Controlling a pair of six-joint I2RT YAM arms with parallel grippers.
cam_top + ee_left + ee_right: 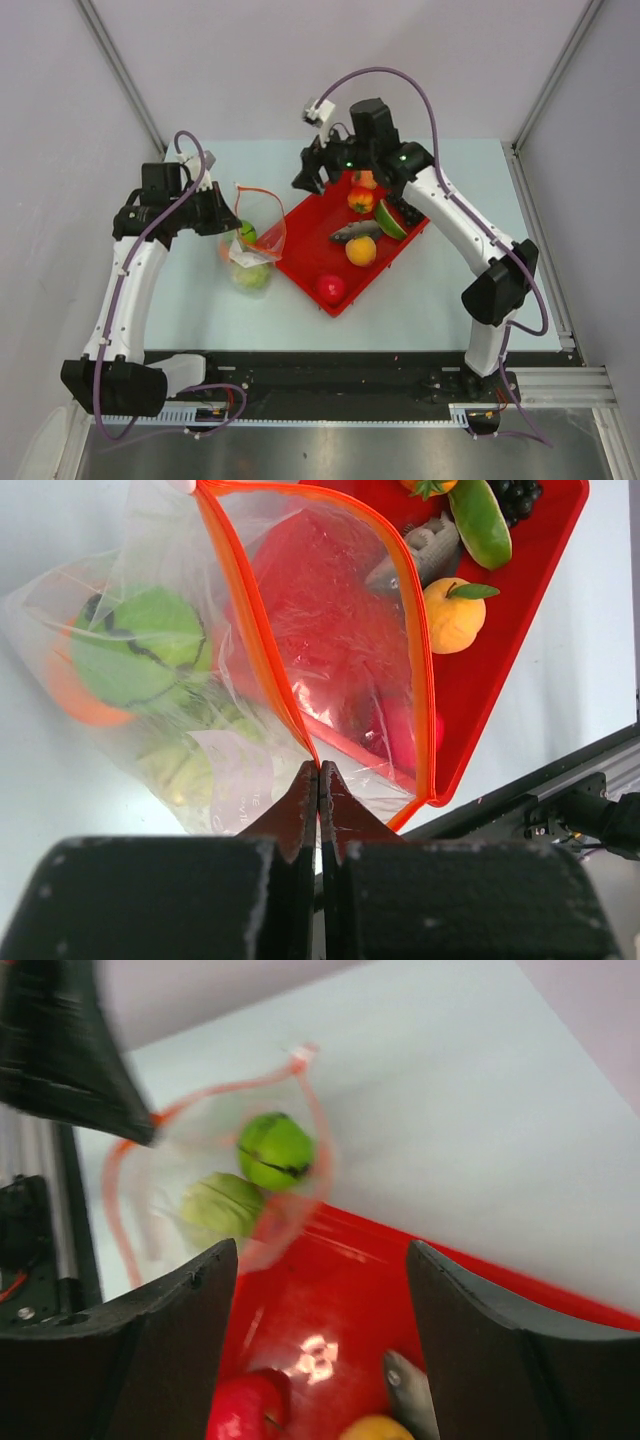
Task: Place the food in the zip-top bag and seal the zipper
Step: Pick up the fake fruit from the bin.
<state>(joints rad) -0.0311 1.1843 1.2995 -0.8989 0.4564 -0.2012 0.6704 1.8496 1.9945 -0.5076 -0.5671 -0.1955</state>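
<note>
The clear zip-top bag hangs open beside the red tray. My left gripper is shut on its orange-red zipper, pinching the rim at its fingertips. Inside the bag are a dark-striped green melon, an orange and a green cabbage. My right gripper is open and empty, hovering over the tray's far left corner. In the tray lie a red tomato, an orange, a grey fish, a watermelon slice, another tomato and a peach.
The tray sits slantwise mid-table, its left edge touching the bag. Dark grapes lie at the tray's far end. Grey walls enclose the table on three sides. The black rail runs along the near edge.
</note>
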